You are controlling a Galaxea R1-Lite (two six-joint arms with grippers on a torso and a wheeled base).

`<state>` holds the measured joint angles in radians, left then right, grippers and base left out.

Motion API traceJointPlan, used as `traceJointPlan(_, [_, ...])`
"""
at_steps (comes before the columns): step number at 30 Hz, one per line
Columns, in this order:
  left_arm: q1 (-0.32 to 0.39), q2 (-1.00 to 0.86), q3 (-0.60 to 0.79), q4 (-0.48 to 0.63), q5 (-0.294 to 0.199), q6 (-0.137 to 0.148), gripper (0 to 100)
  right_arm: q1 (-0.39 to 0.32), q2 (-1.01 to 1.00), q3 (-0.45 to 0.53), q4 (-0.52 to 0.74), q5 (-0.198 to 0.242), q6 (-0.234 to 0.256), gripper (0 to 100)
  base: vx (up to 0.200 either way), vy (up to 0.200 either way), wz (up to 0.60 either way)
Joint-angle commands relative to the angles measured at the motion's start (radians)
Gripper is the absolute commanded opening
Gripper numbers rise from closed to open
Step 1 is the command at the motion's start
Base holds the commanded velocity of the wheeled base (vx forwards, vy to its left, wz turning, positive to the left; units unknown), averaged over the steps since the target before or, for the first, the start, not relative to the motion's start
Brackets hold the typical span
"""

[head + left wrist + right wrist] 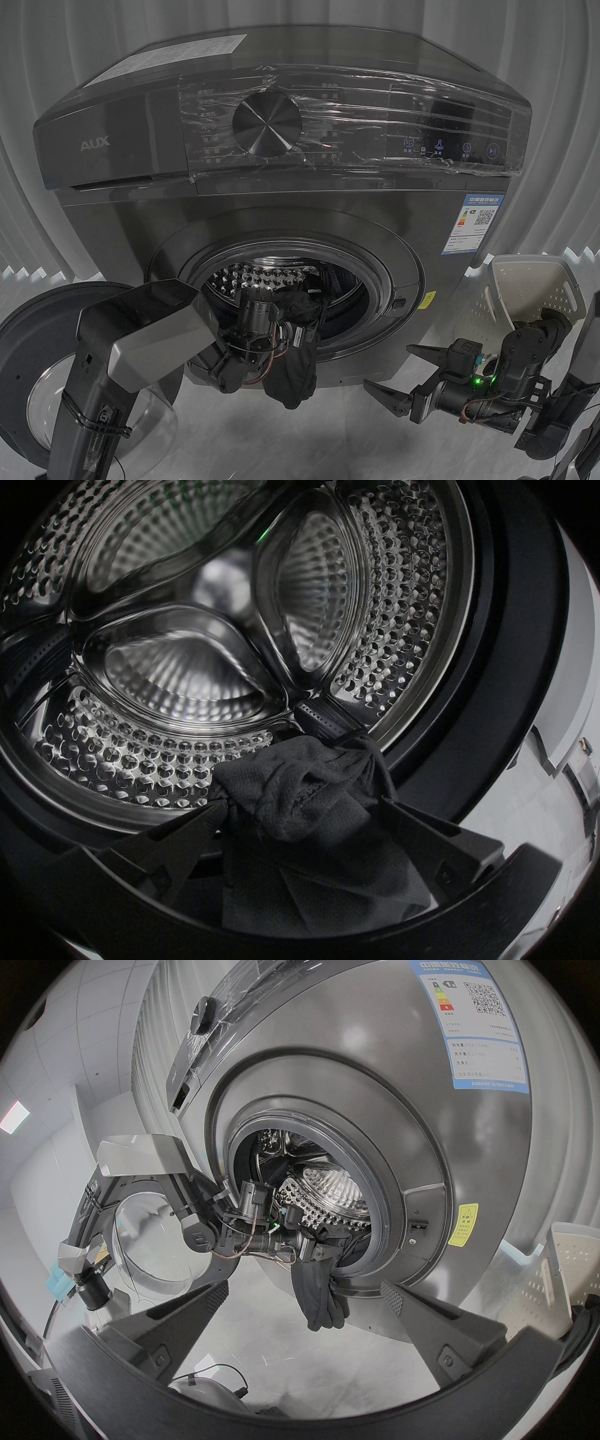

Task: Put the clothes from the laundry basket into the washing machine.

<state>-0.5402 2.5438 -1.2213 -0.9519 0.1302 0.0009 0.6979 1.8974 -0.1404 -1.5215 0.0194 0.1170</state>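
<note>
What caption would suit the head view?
Open left gripper beside dark garment draped over washing machine's rim; right gripper open.

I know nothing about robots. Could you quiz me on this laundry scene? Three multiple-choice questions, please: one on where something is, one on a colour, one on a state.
1. Where is the garment? A on the floor; B hanging from the washing machine mouth; C on top of the machine.
2. Its colour? A white; B yellow; C black.
3. The machine's door is: A open; B shut; C missing.
Answers: 1B, it drapes over the rim by the left gripper; 2C, it looks black in every view; 3A, the door stands swung aside.
</note>
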Motion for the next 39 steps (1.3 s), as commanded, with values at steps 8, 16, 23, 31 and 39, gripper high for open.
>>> traceJointPlan(8, [0.000,0.062,-0.076,0.002,0.002,-0.002,0,0.003,0.000,-0.007,-0.002,0.001,0.000,100,0.000,0.000,0.00])
traceJointPlan(16, [0.011,0.064,-0.222,-0.014,0.063,-0.073,0,0.005,-0.006,-0.007,-0.003,0.001,0.000,100,0.000,0.000,0.00])
traceJointPlan(23, [0.043,0.113,-0.438,-0.014,0.144,-0.091,0,0.005,-0.008,-0.007,-0.003,0.001,0.000,100,0.000,0.000,0.00])
traceJointPlan(31, [0.051,0.150,-0.500,-0.027,0.166,-0.104,100,0.003,-0.009,-0.008,-0.003,0.001,-0.002,100,0.000,0.000,0.00])
traceJointPlan(39, [0.019,0.012,-0.248,0.036,0.129,-0.116,100,0.003,-0.001,-0.008,-0.003,0.001,-0.002,100,0.000,0.000,0.00])
